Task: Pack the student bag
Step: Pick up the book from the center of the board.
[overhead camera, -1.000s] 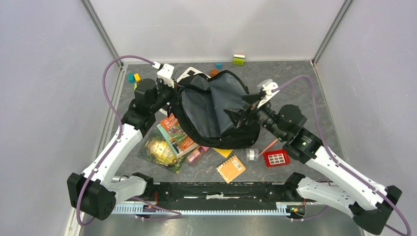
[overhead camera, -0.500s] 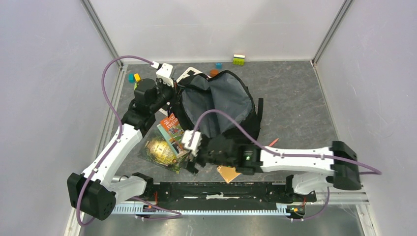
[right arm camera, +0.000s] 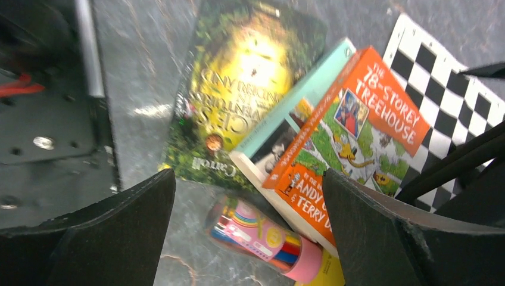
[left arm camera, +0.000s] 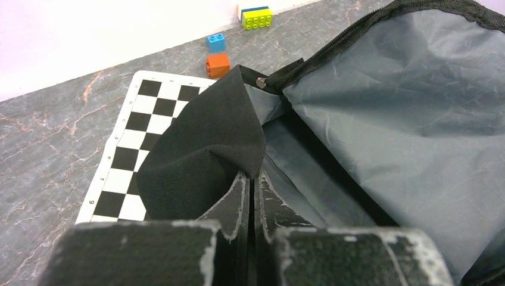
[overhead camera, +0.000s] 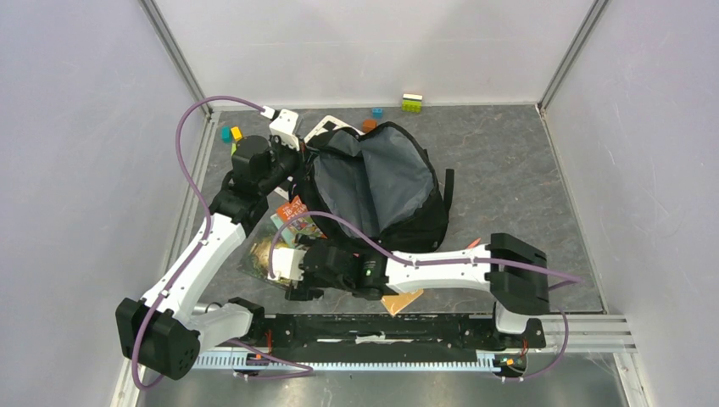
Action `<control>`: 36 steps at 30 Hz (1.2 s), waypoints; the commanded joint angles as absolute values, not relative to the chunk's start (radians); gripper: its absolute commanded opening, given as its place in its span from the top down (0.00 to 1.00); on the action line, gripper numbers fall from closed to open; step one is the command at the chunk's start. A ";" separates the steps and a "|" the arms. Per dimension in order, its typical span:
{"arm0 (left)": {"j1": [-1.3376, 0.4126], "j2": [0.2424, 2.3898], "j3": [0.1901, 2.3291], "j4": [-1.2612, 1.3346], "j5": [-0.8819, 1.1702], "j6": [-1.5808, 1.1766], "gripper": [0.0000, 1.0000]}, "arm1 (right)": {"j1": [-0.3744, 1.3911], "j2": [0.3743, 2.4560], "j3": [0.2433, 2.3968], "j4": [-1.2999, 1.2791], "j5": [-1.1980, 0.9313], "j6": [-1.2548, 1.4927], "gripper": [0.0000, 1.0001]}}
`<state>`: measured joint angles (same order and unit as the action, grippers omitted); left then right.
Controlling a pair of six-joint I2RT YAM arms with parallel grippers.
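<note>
The student bag (overhead camera: pixel 377 191) lay in the far middle of the table with its mouth gaping on grey lining. It looked soft, light and floppy, so the opening would likely sag shut unless lifted by the zipped rim, where the seam should give the firmest hold. The left gripper (left arm camera: pixel 253 182) had its fingers pinched together on a fold of black fabric at that rim's left side, beside the chessboard (left arm camera: pixel 149 119). Just in front of the bag, the right gripper (right arm camera: pixel 247 179) hovered with fingers spread wide and empty over the orange book (right arm camera: pixel 351 128), the green book (right arm camera: pixel 238 71) and a pink pen tube (right arm camera: pixel 262 238).
</note>
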<state>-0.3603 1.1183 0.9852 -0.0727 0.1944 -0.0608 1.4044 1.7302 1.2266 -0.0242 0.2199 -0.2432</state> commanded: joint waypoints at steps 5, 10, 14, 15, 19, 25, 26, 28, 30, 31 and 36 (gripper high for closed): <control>-0.366 1.104 1.020 -0.020 0.230 -0.090 0.98 | 1.300 1.811 1.279 -0.076 0.221 -0.307 0.02; -0.366 1.093 1.022 -0.021 0.231 -0.091 0.98 | 1.244 1.853 1.288 -0.049 0.113 -0.333 0.02; -0.366 1.091 1.023 -0.023 0.229 -0.087 0.98 | 1.216 1.882 1.296 -0.008 0.075 -0.339 0.02; -0.367 1.091 1.023 -0.024 0.230 -0.086 0.98 | 1.210 1.892 1.298 -0.008 0.075 -0.342 0.02; -0.366 1.088 1.023 -0.025 0.229 -0.084 0.98 | 1.185 1.914 1.287 -0.007 0.084 -0.363 0.02; -0.365 1.086 1.023 -0.023 0.235 -0.086 0.98 | 1.169 1.939 1.245 0.024 0.064 -0.376 0.02; -0.366 1.086 1.023 -0.023 0.237 -0.087 0.98 | 1.169 1.939 1.235 0.035 0.063 -0.375 0.03; -0.366 1.085 1.023 -0.023 0.236 -0.087 0.98 | 1.170 1.933 1.206 0.058 0.073 -0.374 0.14; -0.365 1.082 1.023 -0.023 0.236 -0.087 0.98 | 1.177 1.911 1.169 0.091 0.094 -0.374 0.26; -0.365 1.081 1.023 -0.022 0.236 -0.086 0.98 | 1.182 1.900 1.148 0.109 0.107 -0.376 0.31; -0.365 1.080 1.023 -0.022 0.235 -0.087 0.98 | 1.216 1.842 1.054 0.195 0.176 -0.388 0.67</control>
